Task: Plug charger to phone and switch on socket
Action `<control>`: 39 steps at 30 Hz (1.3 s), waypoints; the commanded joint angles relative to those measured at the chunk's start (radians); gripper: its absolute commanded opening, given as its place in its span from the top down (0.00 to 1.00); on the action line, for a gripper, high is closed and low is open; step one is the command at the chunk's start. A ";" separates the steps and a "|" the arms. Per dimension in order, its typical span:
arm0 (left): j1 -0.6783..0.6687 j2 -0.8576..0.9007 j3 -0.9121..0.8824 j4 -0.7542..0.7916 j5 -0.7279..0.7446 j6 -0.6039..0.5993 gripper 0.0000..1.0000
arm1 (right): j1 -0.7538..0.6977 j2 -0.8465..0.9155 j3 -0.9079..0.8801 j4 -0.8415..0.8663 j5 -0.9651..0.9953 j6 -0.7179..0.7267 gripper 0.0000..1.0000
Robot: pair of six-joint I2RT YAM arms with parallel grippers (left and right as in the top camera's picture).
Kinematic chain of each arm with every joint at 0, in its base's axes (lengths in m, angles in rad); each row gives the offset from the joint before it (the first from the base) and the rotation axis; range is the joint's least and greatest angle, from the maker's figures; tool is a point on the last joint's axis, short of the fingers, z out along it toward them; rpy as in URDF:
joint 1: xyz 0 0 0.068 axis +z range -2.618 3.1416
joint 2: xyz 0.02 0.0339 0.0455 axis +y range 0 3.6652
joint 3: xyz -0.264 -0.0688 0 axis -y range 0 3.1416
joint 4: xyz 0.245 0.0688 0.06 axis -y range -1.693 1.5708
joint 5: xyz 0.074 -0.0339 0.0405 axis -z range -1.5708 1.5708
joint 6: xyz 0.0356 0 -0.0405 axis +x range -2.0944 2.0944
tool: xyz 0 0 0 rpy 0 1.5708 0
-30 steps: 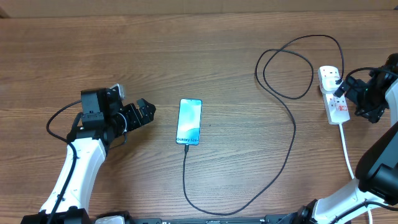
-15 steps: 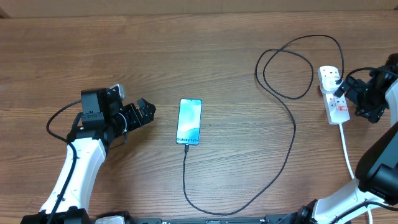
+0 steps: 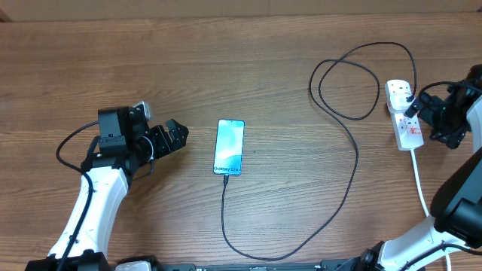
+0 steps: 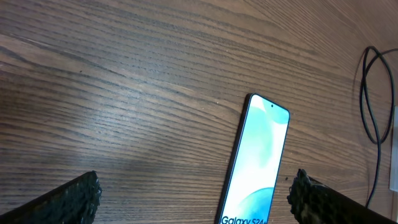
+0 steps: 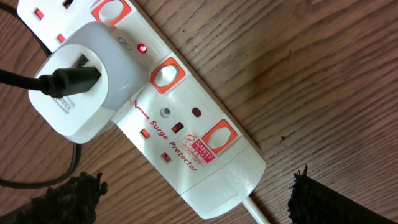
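The phone (image 3: 230,147) lies flat mid-table with its light-blue screen lit; "Galaxy" text shows at its near short edge (image 4: 255,165). The charger's thin black cable (image 3: 354,165) meets that edge, loops right and ends in a white adapter (image 5: 81,81) seated in the socket (image 3: 405,117). On the socket (image 5: 186,124), a white strip with red-framed switches, a small red lamp (image 5: 142,48) glows beside the adapter. My left gripper (image 3: 181,137) stands open just left of the phone (image 4: 196,200). Beside the socket's cord end, my right gripper (image 3: 419,117) is open (image 5: 199,202), holding nothing.
The socket's thick white cord (image 3: 422,188) runs toward the table's near edge at the right. A wide loop of the black cable (image 3: 346,90) lies behind and left of the socket. Bare wooden tabletop (image 3: 113,68) fills the far left.
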 commanded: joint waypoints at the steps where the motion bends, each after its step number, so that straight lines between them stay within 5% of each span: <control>1: 0.000 -0.003 0.003 0.002 -0.007 -0.006 0.00 | -0.006 -0.016 0.020 0.005 -0.006 -0.008 0.00; 39: -0.001 -0.169 0.003 0.000 -0.013 -0.006 0.01 | -0.006 -0.016 0.020 0.005 -0.006 -0.008 0.00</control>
